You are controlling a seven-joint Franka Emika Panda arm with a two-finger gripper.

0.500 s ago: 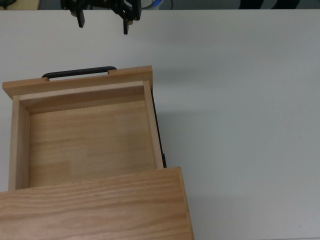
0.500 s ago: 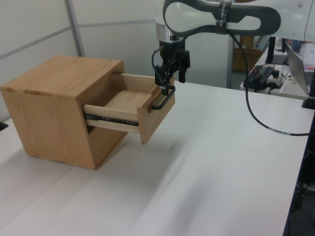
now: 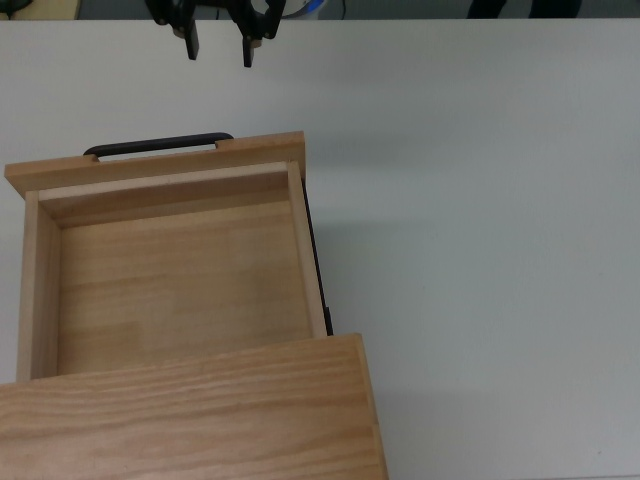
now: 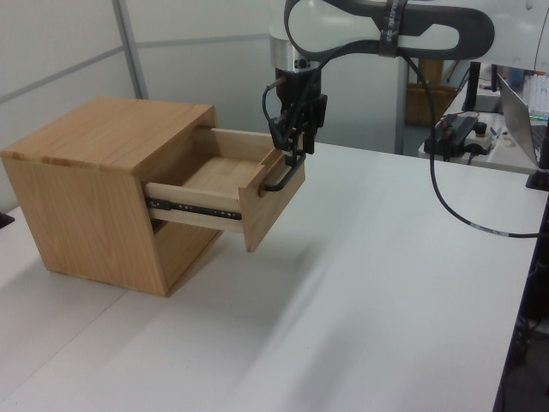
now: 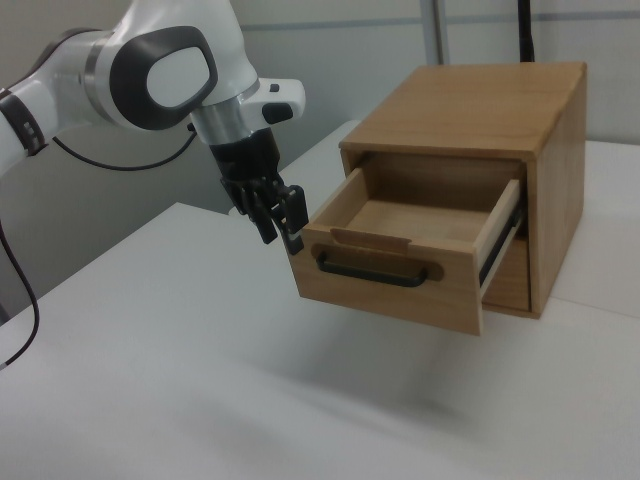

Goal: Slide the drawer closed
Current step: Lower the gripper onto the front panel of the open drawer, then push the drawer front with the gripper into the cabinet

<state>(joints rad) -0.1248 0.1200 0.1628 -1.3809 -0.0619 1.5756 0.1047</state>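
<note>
Black fingers [image 3: 191,45] on my tool [image 3: 219,46] stand parted with nothing between them; it is released and grips nothing. In the top view it hangs past the drawer's front, apart from the black bar handle [image 3: 158,146]; in the right view the tool [image 5: 281,223] sits just beside the front panel's corner, and I cannot tell whether it touches. I read no writing or label anywhere. The drawer [image 4: 225,186] is pulled well out of the light-wood cabinet [image 4: 94,189], empty inside, its dark slide rail [image 4: 190,206] exposed along the side. The cabinet stands on the white surface [image 4: 360,283]. A black cable [image 4: 455,210] trails from my arm [image 4: 377,30] over the surface's far side.
</note>
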